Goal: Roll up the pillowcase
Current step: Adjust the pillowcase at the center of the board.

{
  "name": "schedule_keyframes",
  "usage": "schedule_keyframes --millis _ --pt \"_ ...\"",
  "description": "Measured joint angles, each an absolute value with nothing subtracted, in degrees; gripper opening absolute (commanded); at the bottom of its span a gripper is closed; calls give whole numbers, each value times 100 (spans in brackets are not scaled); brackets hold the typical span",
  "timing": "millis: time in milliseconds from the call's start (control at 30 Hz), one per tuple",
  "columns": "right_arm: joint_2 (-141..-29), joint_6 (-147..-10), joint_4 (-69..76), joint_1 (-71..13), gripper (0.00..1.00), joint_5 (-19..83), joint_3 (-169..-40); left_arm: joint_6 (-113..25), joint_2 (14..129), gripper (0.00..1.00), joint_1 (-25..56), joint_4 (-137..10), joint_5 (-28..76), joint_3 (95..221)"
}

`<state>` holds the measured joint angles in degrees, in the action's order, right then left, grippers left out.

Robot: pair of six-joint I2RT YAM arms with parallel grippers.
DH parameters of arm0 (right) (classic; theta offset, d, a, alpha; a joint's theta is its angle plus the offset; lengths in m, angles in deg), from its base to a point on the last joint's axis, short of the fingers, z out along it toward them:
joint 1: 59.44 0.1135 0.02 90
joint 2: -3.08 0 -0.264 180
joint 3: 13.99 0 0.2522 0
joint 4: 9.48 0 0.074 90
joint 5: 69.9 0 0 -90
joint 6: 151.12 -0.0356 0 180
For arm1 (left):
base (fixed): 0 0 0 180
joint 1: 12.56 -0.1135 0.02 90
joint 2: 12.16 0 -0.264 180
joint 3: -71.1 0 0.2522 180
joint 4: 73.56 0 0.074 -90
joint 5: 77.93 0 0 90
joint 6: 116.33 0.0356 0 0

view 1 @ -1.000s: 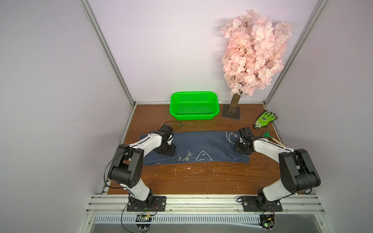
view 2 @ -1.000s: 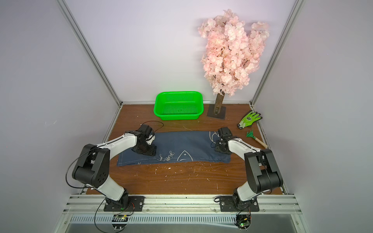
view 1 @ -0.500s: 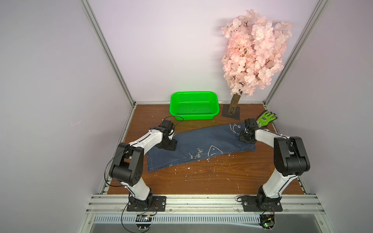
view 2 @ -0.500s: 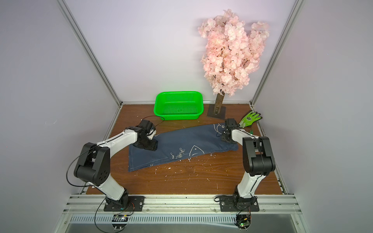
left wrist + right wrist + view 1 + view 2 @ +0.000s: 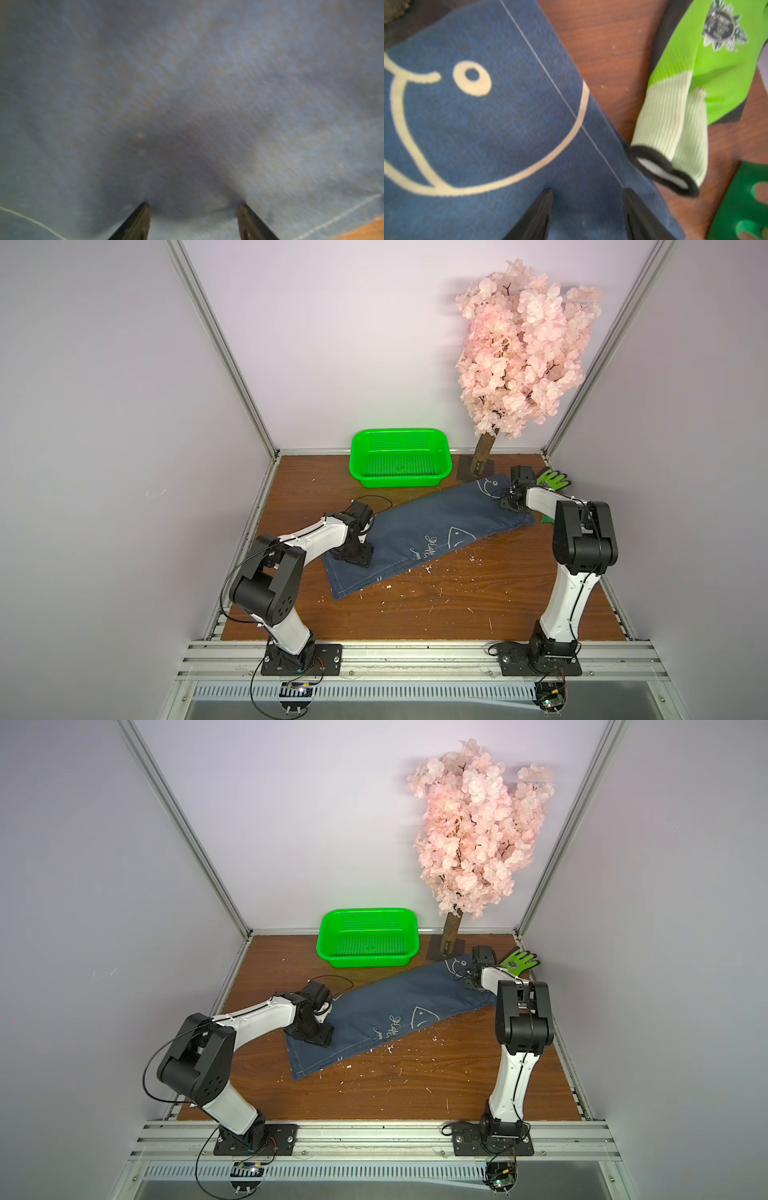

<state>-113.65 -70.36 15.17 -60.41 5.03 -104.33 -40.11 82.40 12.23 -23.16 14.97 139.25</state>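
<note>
Jaws apart on both arms, tips down on the pillowcase (image 5: 432, 526).
Left arm (image 5: 316, 537) crouches at its near end, right arm (image 5: 540, 502) reaches the far one.

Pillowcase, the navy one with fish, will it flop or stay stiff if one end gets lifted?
Probably floppy: the pillowcase lies flat and thin, its long edges bowed. Likely light, and apt to slide on the smooth wooden table.

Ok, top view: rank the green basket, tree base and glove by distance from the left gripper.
From the left gripper:
1. green basket, back centre.
2. tree base, back, further right.
3. glove, far right edge.
</note>
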Motion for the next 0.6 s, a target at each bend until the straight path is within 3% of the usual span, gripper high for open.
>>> schedule_keyframes --millis 267,433,600 --pt "-11129 -6574 1371 -6035 80 838 -10230 -4142 8164 72 1070 -2086 1442 14299" --pt "-10036 -6277 1277 -5665 88 1181 -9543 -4129 7869 75 39 -2119 1543 14467" --pt "-8794 -6166 1120 -4588 93 1474 -9010 -4044 7707 77 -1131 -2200 1870 14380"
